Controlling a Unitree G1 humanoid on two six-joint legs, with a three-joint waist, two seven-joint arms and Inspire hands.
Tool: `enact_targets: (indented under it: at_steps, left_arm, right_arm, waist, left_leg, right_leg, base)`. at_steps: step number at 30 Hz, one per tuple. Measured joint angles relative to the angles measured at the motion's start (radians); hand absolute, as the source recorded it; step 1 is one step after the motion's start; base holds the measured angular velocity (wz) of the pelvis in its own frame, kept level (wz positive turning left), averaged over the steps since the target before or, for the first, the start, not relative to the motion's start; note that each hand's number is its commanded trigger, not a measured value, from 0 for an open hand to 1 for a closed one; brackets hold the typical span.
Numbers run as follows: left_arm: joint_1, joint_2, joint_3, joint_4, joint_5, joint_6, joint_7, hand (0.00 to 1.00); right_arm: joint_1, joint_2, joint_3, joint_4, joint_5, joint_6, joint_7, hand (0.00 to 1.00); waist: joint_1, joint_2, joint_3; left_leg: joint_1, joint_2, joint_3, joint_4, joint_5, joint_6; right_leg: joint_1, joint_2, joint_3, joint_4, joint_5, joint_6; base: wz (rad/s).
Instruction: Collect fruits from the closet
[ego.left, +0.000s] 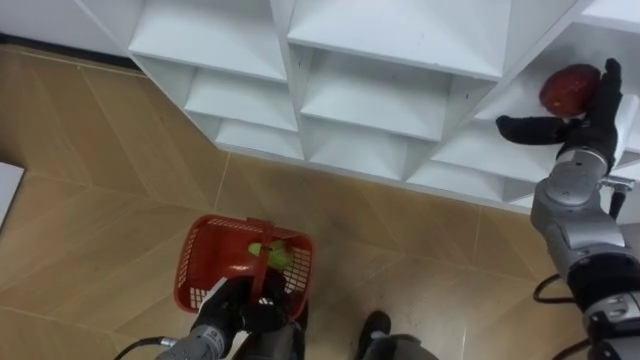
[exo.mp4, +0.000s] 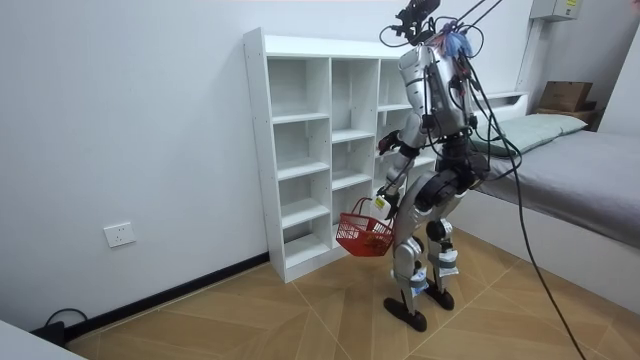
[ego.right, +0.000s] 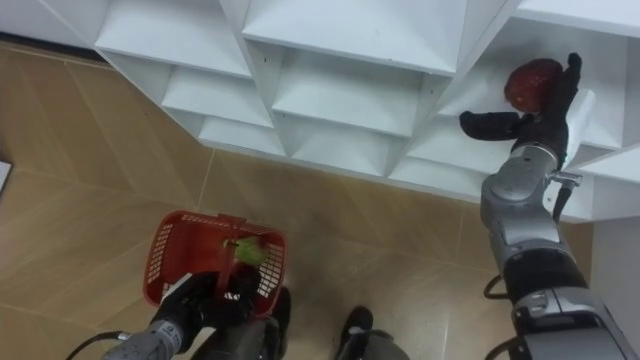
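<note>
Left eye view looks down the front of the white closet (ego.left: 395, 95), and by my reading the collecting is partly done. A red basket (ego.left: 192, 262) hangs low in front of the closet's bottom shelves, with the left hand (ego.left: 250, 308) curled round its handle. One green fruit (ego.left: 272, 254) already lies inside it. A red fruit (ego.left: 568, 88) sits in a compartment on the closet's right side, not yet picked. The right hand (ego.left: 592, 118) is at that compartment, fingers straight and thumb spread wide, framing the red fruit without closing on it; whether it touches I cannot tell. What is left, I judge, is to close on the red fruit, bring it out of the closet and set it in the basket. The closet's other compartments in sight look bare.
</note>
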Motion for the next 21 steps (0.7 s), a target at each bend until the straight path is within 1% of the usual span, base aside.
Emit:
enact_targets:
  at_steps: [1,2,4,7,9,11,16,21]
  left_arm:
    - [0.0,0.0,0.0,0.0,0.0,0.0,0.0,1.0]
    - [0.0,0.0,0.0,0.0,0.0,0.0,0.001,1.0]
    - [0.0,-0.001,0.0,0.0,0.001,0.0,0.002,1.0]
    - [0.0,-0.001,-0.002,0.0,0.001,0.0,0.004,1.0]
    - [0.0,-0.001,-0.003,0.0,0.001,0.0,0.005,1.0]
    - [0.0,-0.001,-0.003,0.0,0.001,0.0,0.006,1.0]
    - [0.0,-0.001,-0.005,0.0,0.0,0.0,0.006,1.0]
    - [0.0,-0.001,-0.006,0.0,0.0,0.0,0.006,1.0]
  right_arm:
    - [0.0,0.0,0.0,0.0,-0.002,0.0,0.001,0.56]
    - [0.0,0.0,0.0,0.0,-0.004,-0.001,0.001,0.64]
    - [0.0,-0.001,0.001,0.0,-0.018,-0.001,0.001,1.0]
    - [-0.001,-0.007,0.0,0.0,-0.038,0.0,-0.013,1.0]
    - [-0.001,-0.029,0.0,0.0,-0.037,0.001,-0.011,1.0]
    - [-0.001,-0.036,0.001,0.0,-0.037,0.001,-0.01,1.0]
    - [-0.002,-0.04,0.001,0.0,-0.038,0.004,-0.01,1.0]
    - [-0.011,-0.039,0.013,0.0,-0.038,0.01,0.015,1.0]
  waist:
    - [-0.001,0.0,-0.0001]
    - [-0.001,0.0,-0.0002]
    - [-0.002,0.0,-0.0002]
    - [-0.001,0.0,-0.0002]
    - [-0.001,0.0,-0.0002]
    - [-0.001,0.0,-0.0004]
    - [0.001,0.0,-0.0004]
    - [0.006,0.0,-0.0003]
  left_leg:
    - [0.0,0.0,0.0,-0.001,0.0,0.0]
    - [0.0,0.0,0.0,-0.001,0.0,0.0]
    - [0.0,0.0,0.001,-0.001,0.0,0.0]
    - [0.0,0.0,0.001,-0.001,0.0,0.0]
    - [0.0,0.001,0.001,-0.002,0.0,0.0]
    - [0.001,0.001,0.001,-0.003,0.0,-0.001]
    - [0.001,0.001,0.003,-0.003,0.001,-0.001]
    - [0.001,0.001,0.009,-0.003,0.001,-0.001]
  right_leg:
    - [0.0,0.0,0.0,-0.001,0.0,0.0]
    - [0.0,0.0,0.001,-0.001,0.0,0.0]
    - [-0.001,0.001,0.001,-0.001,0.0,0.0]
    - [-0.002,0.001,0.002,0.0,0.0,0.0]
    - [-0.002,0.002,0.002,0.0,0.0,0.0]
    - [-0.002,0.002,0.002,-0.001,0.0,0.0]
    - [-0.005,0.001,0.003,0.011,0.0,0.0]
    - [-0.01,0.0,0.008,0.017,0.0,-0.001]
  base:
    - [0.0]
    - [0.0]
    - [0.0]
    - [0.0]
    - [0.0]
    - [0.0]
    - [0.0]
    - [-0.02]
